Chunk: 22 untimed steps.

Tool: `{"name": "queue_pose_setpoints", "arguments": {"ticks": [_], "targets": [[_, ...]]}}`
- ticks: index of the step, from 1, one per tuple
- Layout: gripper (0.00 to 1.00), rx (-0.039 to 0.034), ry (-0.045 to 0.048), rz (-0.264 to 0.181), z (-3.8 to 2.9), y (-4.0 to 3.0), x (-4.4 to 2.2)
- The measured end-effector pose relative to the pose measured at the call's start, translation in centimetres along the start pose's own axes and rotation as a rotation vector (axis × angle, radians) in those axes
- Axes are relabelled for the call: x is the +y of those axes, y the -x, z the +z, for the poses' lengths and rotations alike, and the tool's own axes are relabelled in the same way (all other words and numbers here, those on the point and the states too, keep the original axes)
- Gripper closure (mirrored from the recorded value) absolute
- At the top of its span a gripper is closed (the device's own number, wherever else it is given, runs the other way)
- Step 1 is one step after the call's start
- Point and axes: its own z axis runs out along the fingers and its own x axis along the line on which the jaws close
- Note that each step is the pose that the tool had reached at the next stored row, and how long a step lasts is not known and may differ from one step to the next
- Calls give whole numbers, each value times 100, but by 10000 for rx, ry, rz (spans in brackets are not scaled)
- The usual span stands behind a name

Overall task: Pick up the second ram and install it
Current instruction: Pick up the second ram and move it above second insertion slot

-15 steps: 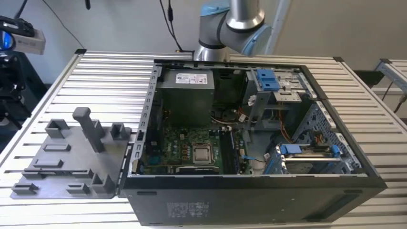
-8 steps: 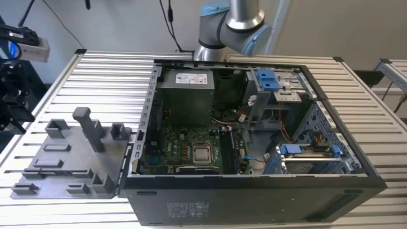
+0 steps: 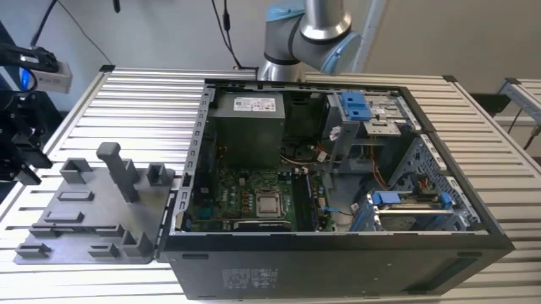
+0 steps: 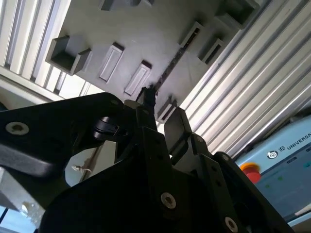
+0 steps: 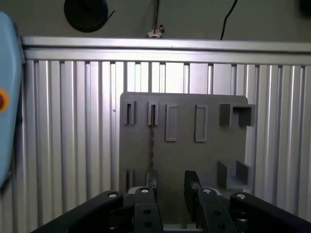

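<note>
The grey robot arm (image 3: pixel 317 25) is running off the top edge of the exterior view, and a black assembly (image 3: pixel 17 145) at the exterior view's left is being cut by the border, identifiable as my gripper. The green motherboard's memory slots (image 3: pixel 308 199) are showing too small to tell whether filled. In both wrist views the thin dark memory stick (image 5: pixel 151 141) (image 4: pixel 170 65) is presenting only its edge, its near end lying hidden behind the black jaws.
</note>
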Motion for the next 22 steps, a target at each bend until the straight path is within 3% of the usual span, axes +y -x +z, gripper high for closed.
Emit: {"name": "queue_pose_setpoints", "arguments": {"ticks": [14, 22], "targets": [[64, -1, -13, -1, 276, -15, -3], [64, -2, -65, -4, 421, -23, -5]]}}
